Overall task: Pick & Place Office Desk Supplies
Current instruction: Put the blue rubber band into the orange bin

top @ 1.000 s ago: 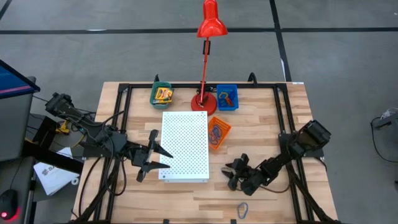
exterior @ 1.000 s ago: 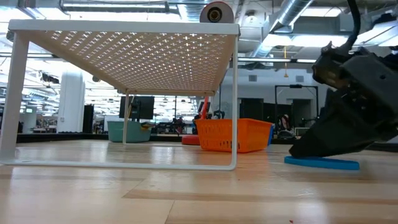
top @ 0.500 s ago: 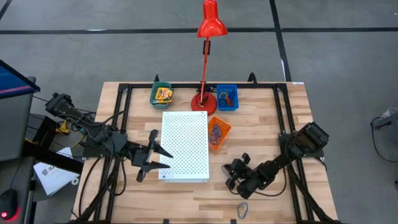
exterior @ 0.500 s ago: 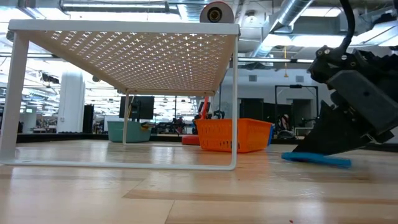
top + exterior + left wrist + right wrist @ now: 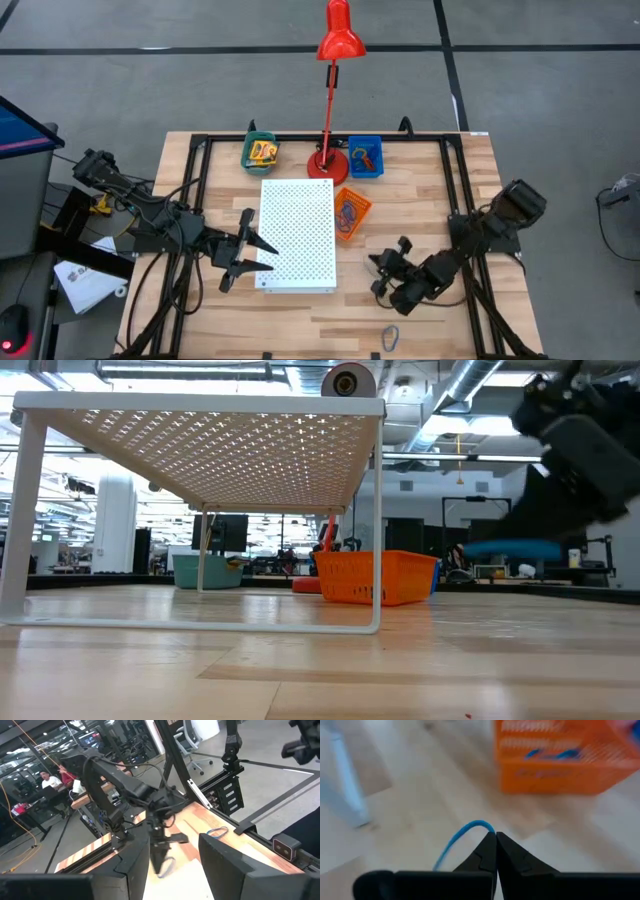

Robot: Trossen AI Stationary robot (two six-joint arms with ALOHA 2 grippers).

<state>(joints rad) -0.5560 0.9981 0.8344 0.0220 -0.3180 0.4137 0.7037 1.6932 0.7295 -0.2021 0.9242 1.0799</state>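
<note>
My right gripper [image 5: 383, 266] is shut on a thin blue loop [image 5: 462, 836] above the table's near right part, in front of the orange bin [image 5: 350, 213]. In the low view the loop [image 5: 510, 548] hangs level, clear of the wood. My left gripper [image 5: 256, 250] is open and empty at the left edge of the white perforated board [image 5: 297, 233]. Yellow-and-green boxes lie in the green bin [image 5: 261, 151]. More loops lie in the orange bin and the blue bin [image 5: 365, 156]. One loop [image 5: 389, 336] lies flat on the table by the near edge. My right gripper pinches the blue loop's thin rim [image 5: 481, 825] between its two fingertips, at one end of the loop. The fingers slant down from the table's right side. The loop sticks out level beyond the fingertips, lifted clear of the table.
The red desk lamp [image 5: 328, 100] stands at the far middle between the green and blue bins. The white board stands on thin legs [image 5: 378, 520] over the table's middle. Black frame rails [image 5: 455, 200] run along both sides.
My right gripper has risen from the table, shifting a little toward the right edge, now shut on the blue loop. The loop, which lay flat on the wood, is now lifted clear and hangs level above it.
</note>
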